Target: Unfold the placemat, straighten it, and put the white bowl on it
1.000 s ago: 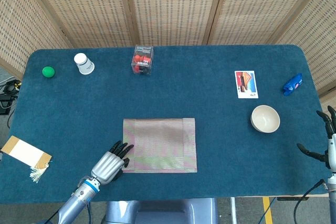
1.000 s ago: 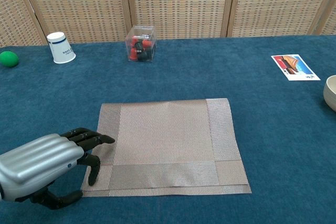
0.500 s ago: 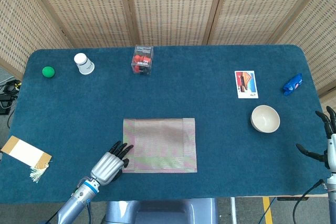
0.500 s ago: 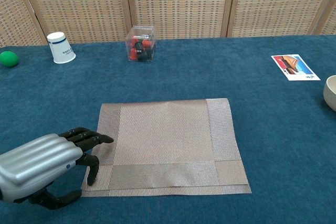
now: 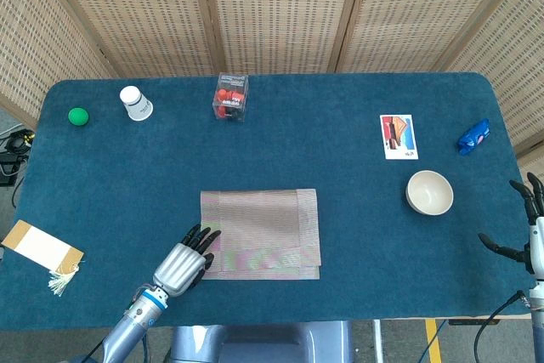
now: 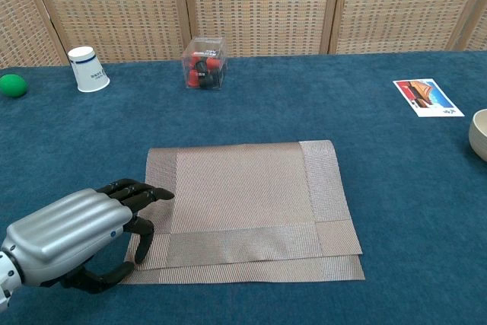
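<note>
Pinching folded woven placemat (image 6: 243,199), left hand (image 6: 72,234).

A blue-carpeted table (image 5: 340,167) bears a folded woven placemat (image 5: 262,232), white bowl (image 5: 429,192), picture card (image 5: 398,136), blue wrapper (image 5: 473,136), clear box of red pieces (image 5: 229,96), overturned paper cup (image 5: 135,103), green ball (image 5: 78,116) and tasselled tag (image 5: 41,246).
</note>
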You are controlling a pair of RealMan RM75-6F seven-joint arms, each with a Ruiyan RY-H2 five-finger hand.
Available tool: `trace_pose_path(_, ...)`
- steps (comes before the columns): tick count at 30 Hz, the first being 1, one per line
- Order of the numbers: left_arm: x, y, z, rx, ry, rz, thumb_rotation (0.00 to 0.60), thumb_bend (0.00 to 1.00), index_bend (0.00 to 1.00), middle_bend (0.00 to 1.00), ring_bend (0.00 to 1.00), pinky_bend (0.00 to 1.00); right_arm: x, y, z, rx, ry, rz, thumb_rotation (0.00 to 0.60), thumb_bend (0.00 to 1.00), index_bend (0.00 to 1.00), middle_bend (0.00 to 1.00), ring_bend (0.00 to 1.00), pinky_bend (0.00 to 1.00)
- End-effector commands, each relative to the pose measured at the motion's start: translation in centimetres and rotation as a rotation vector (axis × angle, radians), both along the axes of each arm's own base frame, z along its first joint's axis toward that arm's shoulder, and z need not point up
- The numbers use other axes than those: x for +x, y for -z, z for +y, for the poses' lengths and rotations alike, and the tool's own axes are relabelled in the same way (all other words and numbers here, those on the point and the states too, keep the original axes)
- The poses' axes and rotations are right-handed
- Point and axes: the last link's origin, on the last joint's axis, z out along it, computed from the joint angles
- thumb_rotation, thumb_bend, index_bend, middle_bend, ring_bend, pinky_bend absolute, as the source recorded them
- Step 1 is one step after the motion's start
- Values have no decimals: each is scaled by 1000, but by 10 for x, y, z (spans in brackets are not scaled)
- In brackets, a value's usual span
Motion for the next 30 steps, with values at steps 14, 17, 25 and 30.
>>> trace_pose_path(14,-4,1,1,18,-10,3,600,530,595,0,0,0,0,1,0,9,2,-10,600,225,175,0,0,0)
trace_pose_path(17,-3,0,3,25,-11,-7,600,531,597,0,0,0,0,1,0,8,1,-12,600,225,175,0,0,0)
trace_pose_path(25,17,-30,26,103,13,-71,600,532,602,0,0,0,-2,-1,-1,6,9,-22,600,225,176,0,0,0)
trace_pose_path(30,29,-50,51,155,19,-88,600,532,606,0,0,0,-4,-3,-3,2,17,-27,600,225,177,0,0,0)
